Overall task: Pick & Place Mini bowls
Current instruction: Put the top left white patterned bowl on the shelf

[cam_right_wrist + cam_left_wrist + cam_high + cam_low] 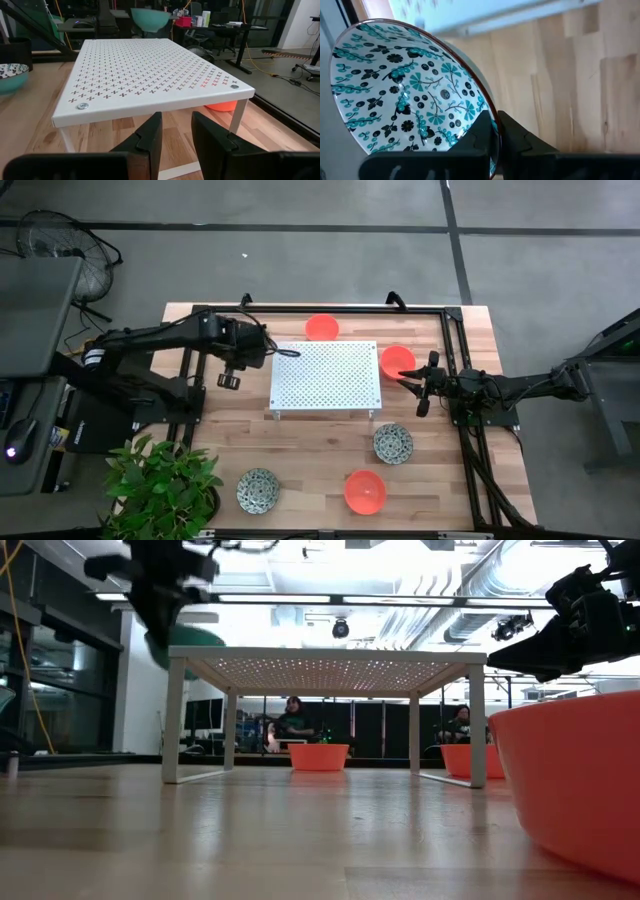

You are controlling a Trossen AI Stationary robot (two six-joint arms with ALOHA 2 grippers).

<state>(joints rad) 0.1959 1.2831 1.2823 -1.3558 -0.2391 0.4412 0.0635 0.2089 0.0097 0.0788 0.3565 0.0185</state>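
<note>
My left gripper (pixel 244 358) is at the left edge of the white perforated platform (pixel 325 376), shut on a white bowl with a dark teal pattern (pixel 405 85). That bowl also shows in the low view (pixel 186 640) and the right wrist view (pixel 150 19). My right gripper (pixel 415 383) hovers open and empty off the platform's right edge, beside an orange bowl (pixel 397 360) standing on the table. Also standing on the table are two more orange bowls (pixel 321 327), (pixel 365 491) and two patterned bowls (pixel 393 443), (pixel 258 490). My left gripper (pixel 494 119) pinches the patterned bowl's rim (pixel 489 107), with one finger inside the bowl and one outside. The fingers come from the table's left. The bowl is lifted clear of the table, about level with the platform's top at its left end.
The platform stands on thin legs (pixel 173 720) in the middle of the wooden table (pixel 300 450). A black frame (pixel 455 350) runs along the table's far and right sides. A potted plant (pixel 160 485) sits at the near left corner. People sit in the room behind (pixel 293 720).
</note>
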